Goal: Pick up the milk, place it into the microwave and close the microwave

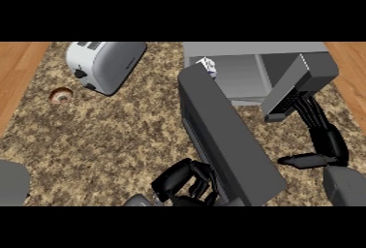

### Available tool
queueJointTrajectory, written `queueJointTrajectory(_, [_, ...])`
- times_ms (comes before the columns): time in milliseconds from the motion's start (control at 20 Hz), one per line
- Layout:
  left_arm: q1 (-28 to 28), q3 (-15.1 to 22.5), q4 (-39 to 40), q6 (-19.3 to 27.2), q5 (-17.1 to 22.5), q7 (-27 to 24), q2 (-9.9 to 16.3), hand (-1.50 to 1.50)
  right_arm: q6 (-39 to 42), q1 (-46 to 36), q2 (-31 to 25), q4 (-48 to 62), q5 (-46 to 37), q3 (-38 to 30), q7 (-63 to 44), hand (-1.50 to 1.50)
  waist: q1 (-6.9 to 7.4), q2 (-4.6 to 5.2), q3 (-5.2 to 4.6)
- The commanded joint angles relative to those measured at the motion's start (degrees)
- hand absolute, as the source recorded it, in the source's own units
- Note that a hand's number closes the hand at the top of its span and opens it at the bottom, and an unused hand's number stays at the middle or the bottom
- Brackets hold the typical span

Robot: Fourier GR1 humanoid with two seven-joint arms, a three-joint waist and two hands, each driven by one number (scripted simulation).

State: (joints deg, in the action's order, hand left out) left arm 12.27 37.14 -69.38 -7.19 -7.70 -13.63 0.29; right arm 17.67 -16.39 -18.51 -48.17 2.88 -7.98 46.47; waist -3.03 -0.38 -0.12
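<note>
- The milk (208, 66) sits inside the microwave (250, 53) — only its top peeks over the door (229, 140).
- The door hangs open, swung out over the tabletop (121, 131).
- The left hand (184, 183) is low by the door's edge, fingers curled, holding nothing.
- The right hand (322, 140) reaches up beside the microwave, fingers straight.
- A toaster (103, 63) and a donut (61, 94) lie far left.

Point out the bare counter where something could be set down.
Widest free patch: between the toaster, the doughnut and the microwave door. Crowded around the microwave, where the door, left hand and right hand sit.
</note>
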Motion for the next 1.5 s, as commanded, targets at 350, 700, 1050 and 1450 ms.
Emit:
queueJointTrajectory(350, [13.2,19.0,6.8,24.5,16.6,3.4,-0.3,1.5,11.7,6.6,-4.1,-16.2,10.9,-1.4,-8.0,-1.5,-2.63,0.64,-0.1])
queueJointTrajectory(700, [18.9,18.1,6.3,34.7,25.8,0.9,-0.2,1.5,15.7,4.9,-7.6,-20.9,15.3,-1.4,-12.8,-1.5,-5.49,1.06,-0.23])
queueJointTrajectory(1050, [25.4,17.2,9.2,39.2,32.1,-3.0,-0.3,1.5,20.5,2.6,-9.3,-25.8,18.9,1.8,-18.0,-1.5,-8.26,1.81,-0.26])
queueJointTrajectory(1450, [32.5,14.1,14.4,42.5,39.3,-2.8,-0.3,1.5,22.1,-0.2,-10.8,-29.4,24.6,2.0,-23.1,-1.5,-11.75,2.71,-0.23])
